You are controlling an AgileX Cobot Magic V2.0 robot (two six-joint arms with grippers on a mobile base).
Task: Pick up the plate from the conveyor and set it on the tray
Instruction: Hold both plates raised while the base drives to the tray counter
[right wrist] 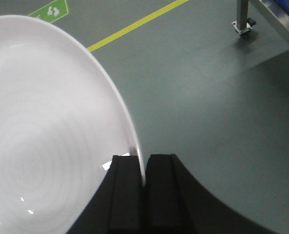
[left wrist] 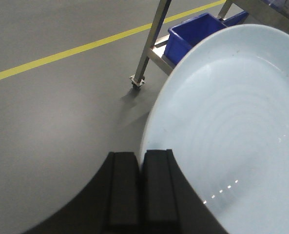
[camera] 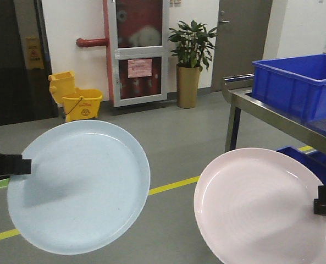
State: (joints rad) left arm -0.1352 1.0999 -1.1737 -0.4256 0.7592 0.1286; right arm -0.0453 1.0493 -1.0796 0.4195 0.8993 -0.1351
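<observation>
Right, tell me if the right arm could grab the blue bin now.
Probably not: the right tool is clamped on the pink plate, leaving no free grip, though the blue bin sits unobstructed on that side.

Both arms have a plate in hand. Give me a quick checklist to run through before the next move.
1. Left pincer shut on the blue plate at its rim: ok.
2. Right pincer shut on the pink plate at its rim: ok.
3. Plates apart from each other: ok, floor shows between them.
4. Both plates empty: ok.
5. Pink plate clear of the steel rack on the right: cannot tell, depth is unclear.
6. Tray in sight for the drop: not ok, no view shows it.
</observation>
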